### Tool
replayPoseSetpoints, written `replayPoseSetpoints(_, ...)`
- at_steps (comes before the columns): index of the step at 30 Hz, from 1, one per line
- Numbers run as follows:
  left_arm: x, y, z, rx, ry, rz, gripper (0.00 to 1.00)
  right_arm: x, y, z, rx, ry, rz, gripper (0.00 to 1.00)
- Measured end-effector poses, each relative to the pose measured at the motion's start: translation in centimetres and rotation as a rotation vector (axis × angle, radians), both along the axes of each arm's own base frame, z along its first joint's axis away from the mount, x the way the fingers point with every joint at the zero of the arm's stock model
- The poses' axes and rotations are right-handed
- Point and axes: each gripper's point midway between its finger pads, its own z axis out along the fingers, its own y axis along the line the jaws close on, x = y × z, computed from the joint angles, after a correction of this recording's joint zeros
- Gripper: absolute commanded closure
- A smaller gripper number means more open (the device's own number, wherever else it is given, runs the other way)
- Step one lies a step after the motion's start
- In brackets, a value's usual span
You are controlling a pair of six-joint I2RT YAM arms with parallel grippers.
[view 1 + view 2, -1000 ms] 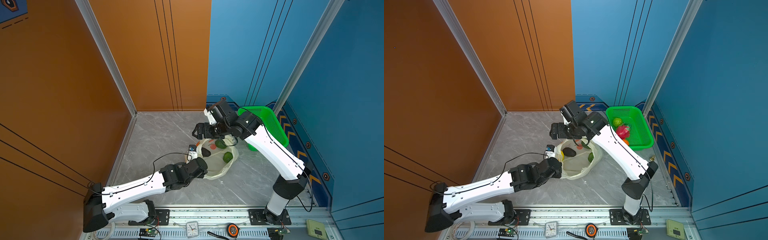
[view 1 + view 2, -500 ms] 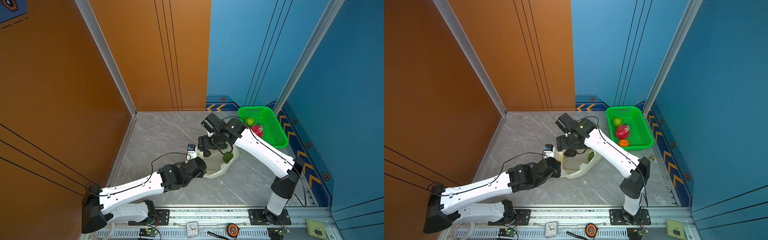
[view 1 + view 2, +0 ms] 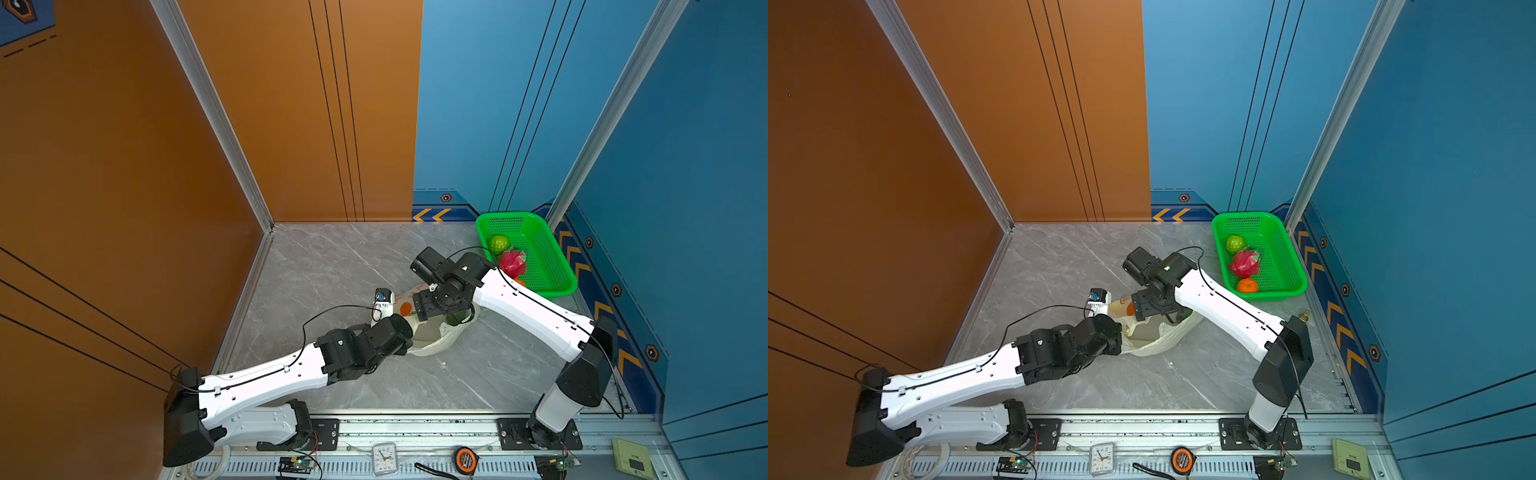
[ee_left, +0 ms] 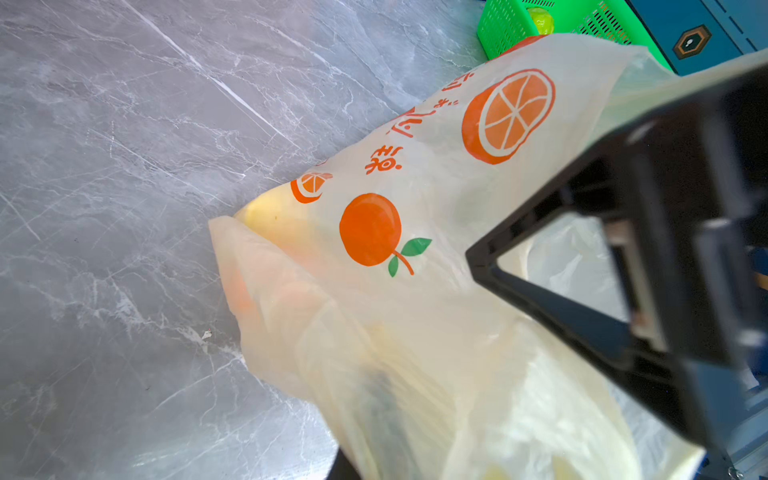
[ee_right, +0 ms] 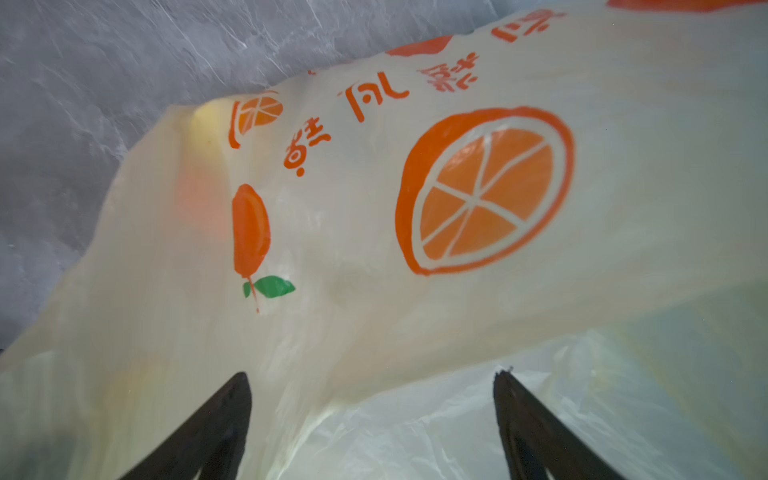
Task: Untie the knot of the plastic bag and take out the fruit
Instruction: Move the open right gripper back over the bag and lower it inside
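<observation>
The cream-yellow plastic bag (image 3: 432, 347) (image 3: 1156, 347) lies mid-floor with its mouth gaping. Its printed oranges fill both wrist views (image 4: 374, 291) (image 5: 374, 208). My left gripper (image 3: 409, 332) is shut on the bag's near edge; the film runs taut into its hidden jaws. My right gripper (image 5: 372, 374) is open, with its two black fingertips (image 5: 243, 382) at the bag's mouth (image 3: 422, 309). Of the fruit, a green one (image 3: 455, 318) shows inside the bag. A yellow one (image 4: 262, 214) and an orange glow (image 5: 199, 199) show through the film. The knot is out of view.
A green perforated basket (image 3: 540, 232) (image 3: 1281, 249) stands at the back right against the blue wall. It holds a green fruit (image 3: 498, 244), a pink dragon fruit (image 3: 512, 262) and an orange (image 3: 1246, 285). A clock (image 3: 384, 457) and a tape measure (image 3: 464, 459) lie on the front rail.
My right arm has moved down and slightly right, and its open gripper has come to the bag's mouth. The left gripper has kept its hold.
</observation>
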Motion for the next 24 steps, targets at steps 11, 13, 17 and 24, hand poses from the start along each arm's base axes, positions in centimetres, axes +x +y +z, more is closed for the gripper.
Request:
replayPoseSetpoints(11,0.2,2.1,3.5,-0.091,-0.087,0.068,1.00,-1.2,-2.3,3.0,0.076,-0.081,-0.023,0.09)
replayPoseSetpoints(13,0.3,2.2,3.6,-0.093,-0.093,0.073,1.00,-1.2,-2.8,1.9,0.054,-0.063,-0.031,0.10)
replayPoseSetpoints(17,0.5,1.8,3.3,-0.090,-0.092,0.072,1.00,-1.0,-2.8,1.1,0.039,-0.047,-0.036,0.12)
replayPoseSetpoints(24,0.4,1.0,2.6,-0.074,-0.084,0.060,1.00,-0.9,0.4,2.7,0.120,-0.040,-0.014,0.16)
